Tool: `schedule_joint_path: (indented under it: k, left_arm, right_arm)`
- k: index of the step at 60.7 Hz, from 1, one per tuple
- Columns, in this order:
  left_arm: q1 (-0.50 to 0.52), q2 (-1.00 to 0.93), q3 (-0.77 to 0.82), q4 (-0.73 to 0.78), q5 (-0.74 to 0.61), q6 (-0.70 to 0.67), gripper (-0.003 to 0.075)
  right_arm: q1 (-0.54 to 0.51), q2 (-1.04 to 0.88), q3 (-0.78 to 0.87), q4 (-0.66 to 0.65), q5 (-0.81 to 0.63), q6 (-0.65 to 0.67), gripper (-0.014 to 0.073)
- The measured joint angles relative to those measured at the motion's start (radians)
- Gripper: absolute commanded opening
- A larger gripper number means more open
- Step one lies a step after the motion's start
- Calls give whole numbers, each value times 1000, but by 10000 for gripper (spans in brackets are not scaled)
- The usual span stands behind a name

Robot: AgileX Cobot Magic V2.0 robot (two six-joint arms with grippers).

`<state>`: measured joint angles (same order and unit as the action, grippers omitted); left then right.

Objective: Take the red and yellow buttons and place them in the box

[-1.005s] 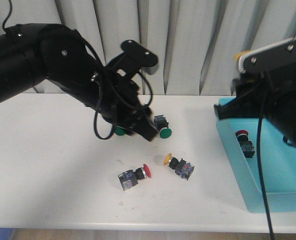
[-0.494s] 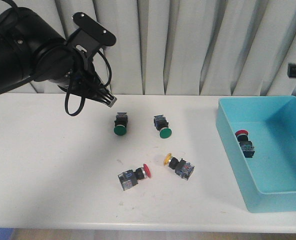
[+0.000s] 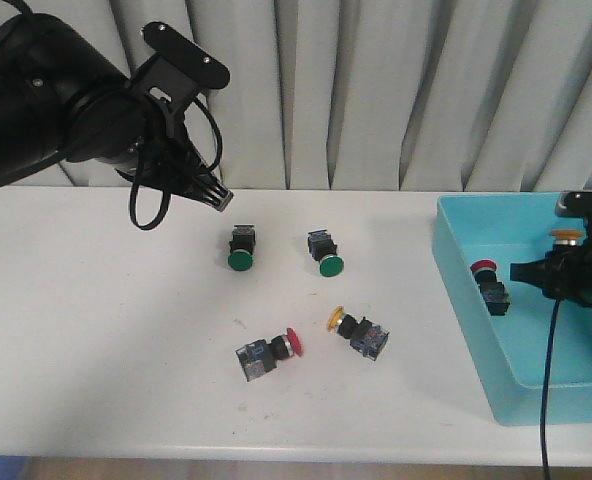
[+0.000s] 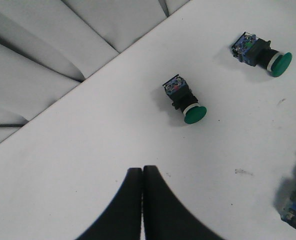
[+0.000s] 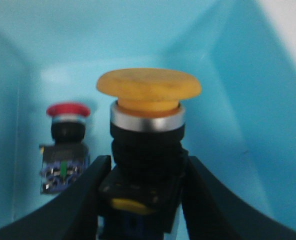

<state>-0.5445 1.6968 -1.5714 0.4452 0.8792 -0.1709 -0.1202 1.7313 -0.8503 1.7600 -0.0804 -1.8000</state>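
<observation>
My right gripper [image 3: 532, 271] [image 5: 146, 172] is low inside the turquoise box [image 3: 464, 318] [image 5: 248, 75], shut on a yellow button [image 3: 566, 237] [image 5: 148, 100] held cap-up by its black body. A red button [image 3: 486, 270] [image 5: 67, 131] lies in the box beside it. On the white table lie another red button [image 3: 273, 351] and another yellow button [image 3: 354, 328], close together. My left gripper [image 3: 222, 198] [image 4: 142, 171] hangs shut and empty above the table's back left, away from them.
Two green-capped switches [image 3: 240, 249] [image 3: 324, 254] [image 4: 186, 99] [image 4: 261, 50] lie on the table behind the red and yellow ones. Grey curtains hang along the table's far edge. The box stands at the right end.
My left arm pulled back from over the green switches to the back left, then held still. My right gripper dropped into the box with the yellow button.
</observation>
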Motion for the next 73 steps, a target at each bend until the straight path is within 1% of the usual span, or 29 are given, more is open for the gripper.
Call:
schedule_joint_path:
  k: [6,10,23,27,32,43,51,63,73]
  left_arm:
    - [0,0,0,0,0,0,-7]
    - [0,0,0,0,0,0,-7]
    - [0,0,0,0,0,-1,-7]
    - [0,0,0,0,0,-1,-7]
    - [0,0,0,0,0,-1,-6]
    - [0,0,0,0,0,-1,-6]
    - [0,0,0,0,0,-2,-6]
    - [0,0,0,0,0,-23,-6]
    - [0,0,0,0,0,-30,-6]
  right_arm:
    - [0,63,-19,-3,1,2,106]
    - [0,95,-39,-3,1,6,167]
    - [0,134,-80,-4,1,14,436]
    - [0,137,-86,-4,4,14,503]
    - [0,137,-90,-4,4,14,545]
    - [0,118,-90,-6,9,14,547]
    - [0,28,-89,-7,41,14,530]
    - [0,-246,-89,-11,151,14,482]
    - [0,-499,-89,-23,228,16,403]
